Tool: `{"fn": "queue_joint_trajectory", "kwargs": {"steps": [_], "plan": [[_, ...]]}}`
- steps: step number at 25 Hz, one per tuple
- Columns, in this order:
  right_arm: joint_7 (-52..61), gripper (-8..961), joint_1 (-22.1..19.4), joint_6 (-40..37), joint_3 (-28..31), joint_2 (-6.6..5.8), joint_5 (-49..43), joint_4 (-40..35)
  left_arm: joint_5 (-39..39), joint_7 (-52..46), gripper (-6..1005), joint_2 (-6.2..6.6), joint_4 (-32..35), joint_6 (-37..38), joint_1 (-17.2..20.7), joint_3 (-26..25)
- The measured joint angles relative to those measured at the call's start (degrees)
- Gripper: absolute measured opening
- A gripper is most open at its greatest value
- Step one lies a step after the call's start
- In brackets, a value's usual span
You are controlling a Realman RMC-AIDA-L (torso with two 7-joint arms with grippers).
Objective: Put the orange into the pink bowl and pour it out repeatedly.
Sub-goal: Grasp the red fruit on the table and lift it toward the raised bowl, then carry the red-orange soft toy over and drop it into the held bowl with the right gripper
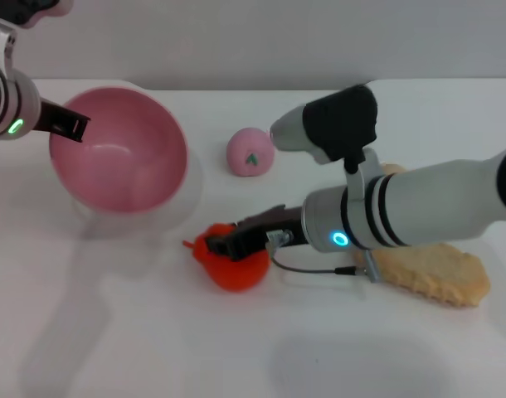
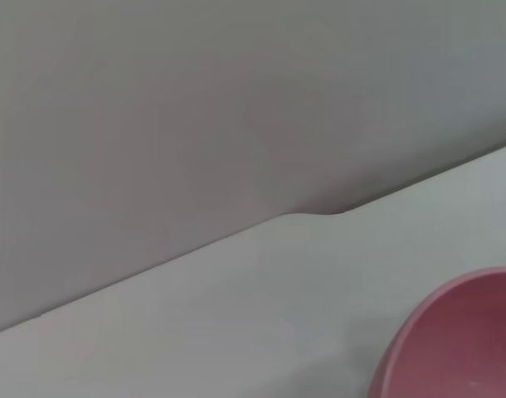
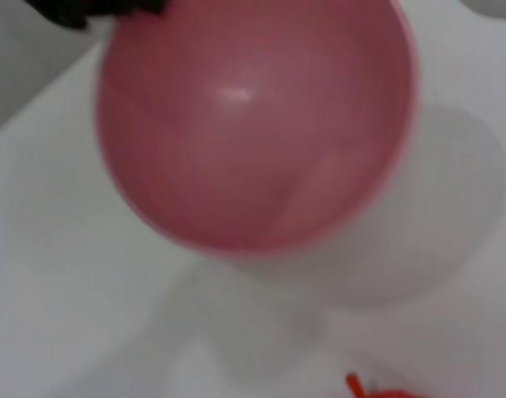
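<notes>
- A white table [image 1: 153, 348] fills the scene, with a grey wall behind it.
- The right gripper [image 1: 228, 243] lies low over the table, its dark fingers closing on the orange [image 1: 236, 267], which sits on the table in front of the bowl.
- Just behind that arm lies a small pink ball [image 1: 250, 152] with a green mark, and beneath the arm a flat beige biscuit-like piece [image 1: 435, 269].
- The left gripper [image 1: 69, 123] pinches the far-left rim of the pink bowl [image 1: 124, 153], holding it raised and tilted with its mouth toward the camera; the bowl is empty.
- The bowl's shadow falls on the table below it.
</notes>
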Motion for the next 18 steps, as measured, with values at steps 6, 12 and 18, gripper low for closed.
{"fn": "queue_joint_trajectory", "kwargs": {"steps": [6, 12, 18], "plan": [[1.15, 240, -10.73, 7.53, 8.76, 0.0, -10.56, -21.21, -3.52, 1.38, 41, -0.01, -0.45, 0.0, 0.0, 0.0], [2.27, 130, -20.04, 12.92, 16.47, 0.27, -17.55, -41.28, -10.02, 3.76, 41, -0.07, -0.7, -1.2, -0.19, 1.11], [2.34, 88, -21.51, 13.34, 17.23, 0.38, -18.32, -44.48, -15.86, 3.91, 41, -0.19, -1.08, -0.93, -1.77, 4.09]]}}
